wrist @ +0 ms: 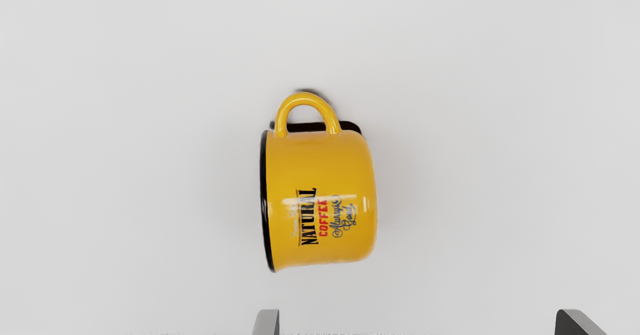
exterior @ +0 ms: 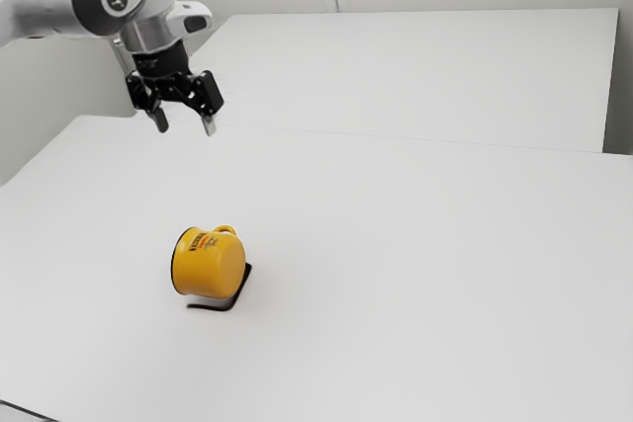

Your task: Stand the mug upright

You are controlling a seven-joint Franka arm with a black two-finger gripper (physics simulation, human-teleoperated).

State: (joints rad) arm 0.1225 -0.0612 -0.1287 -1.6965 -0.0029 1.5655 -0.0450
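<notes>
The arm [exterior: 40, 2] enters at the exterior view's upper left; the gripper [exterior: 186, 126] stands open above the table [exterior: 415, 254]. The yellow mug [exterior: 210, 266] lies on its side on the table, black rim facing that view's left.

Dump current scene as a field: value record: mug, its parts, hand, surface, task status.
mug: yellow, lying on its side
rim: black, facing the exterior view's left
handle: yellow loop
print: "NATURAL COFFEE", "Always Good"
hand: open, raised above table, clear of mug
surface: white table
status: mug not upright
</notes>
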